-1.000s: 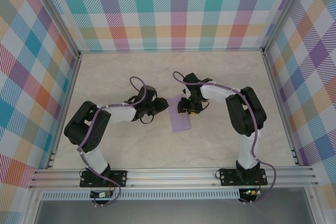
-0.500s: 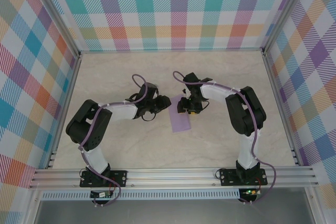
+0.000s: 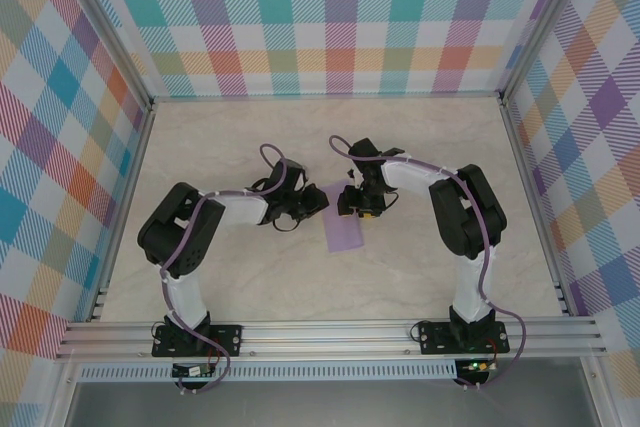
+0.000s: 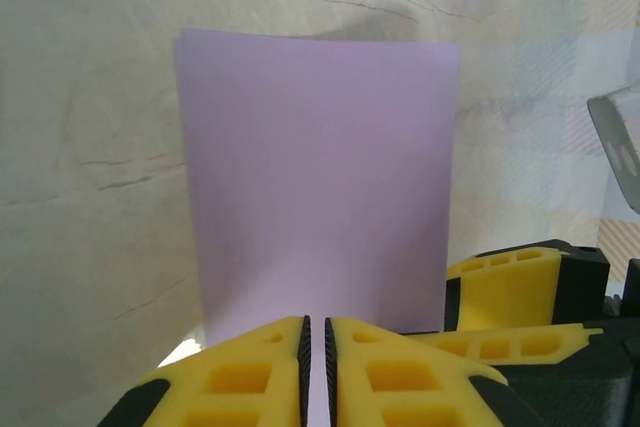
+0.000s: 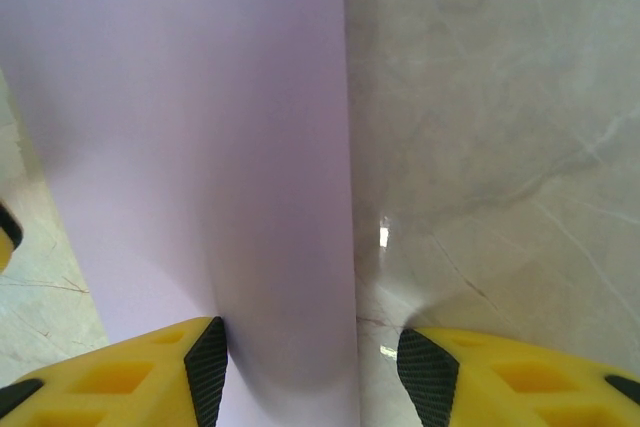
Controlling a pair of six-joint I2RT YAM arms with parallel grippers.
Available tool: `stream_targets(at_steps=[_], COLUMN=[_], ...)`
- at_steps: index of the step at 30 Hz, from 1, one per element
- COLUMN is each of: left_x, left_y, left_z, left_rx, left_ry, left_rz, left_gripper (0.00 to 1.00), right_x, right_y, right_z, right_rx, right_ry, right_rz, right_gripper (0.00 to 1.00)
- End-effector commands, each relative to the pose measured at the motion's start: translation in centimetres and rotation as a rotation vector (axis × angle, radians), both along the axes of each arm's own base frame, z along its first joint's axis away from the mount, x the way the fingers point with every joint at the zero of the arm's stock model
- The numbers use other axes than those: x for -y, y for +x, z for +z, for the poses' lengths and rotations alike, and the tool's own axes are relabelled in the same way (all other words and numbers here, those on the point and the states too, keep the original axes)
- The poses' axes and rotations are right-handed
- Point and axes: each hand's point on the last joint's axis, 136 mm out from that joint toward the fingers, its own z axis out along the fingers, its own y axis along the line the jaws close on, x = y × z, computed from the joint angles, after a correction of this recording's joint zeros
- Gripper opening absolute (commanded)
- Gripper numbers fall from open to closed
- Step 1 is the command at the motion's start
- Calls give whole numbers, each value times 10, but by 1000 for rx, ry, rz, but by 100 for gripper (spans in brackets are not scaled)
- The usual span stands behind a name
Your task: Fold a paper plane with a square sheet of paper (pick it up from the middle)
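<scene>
While the left pincer [image 4: 315, 362] pinches almost shut on the left edge of the square sheet of paper [image 3: 346, 225], a narrow lavender rectangle at the middle of the desk [image 3: 250, 277], the right pincer [image 5: 315, 359] stands apart, straddling its right edge.

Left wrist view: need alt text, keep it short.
A lavender sheet of paper lies on a pale marble-look table, mid-frame. At the bottom, the yellow fingers of the left gripper stand almost together at the sheet's near edge; whether they pinch it cannot be told.
</scene>
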Motion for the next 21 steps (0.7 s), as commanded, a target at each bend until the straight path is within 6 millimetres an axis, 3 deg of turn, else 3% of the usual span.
stream_targets(at_steps=[1, 21], left_x=[15, 8], left_y=[-1, -13], left_z=[2, -27], left_rx=[6, -83], left_ry=[-25, 51], left_rz=[-51, -69], left_gripper=[12, 6], right_x=[45, 47], right_y=[-21, -23], right_z=[-75, -81], right_rx=[-94, -101], right_ry=[-211, -224], right_rz=[17, 24], right_gripper=[56, 56])
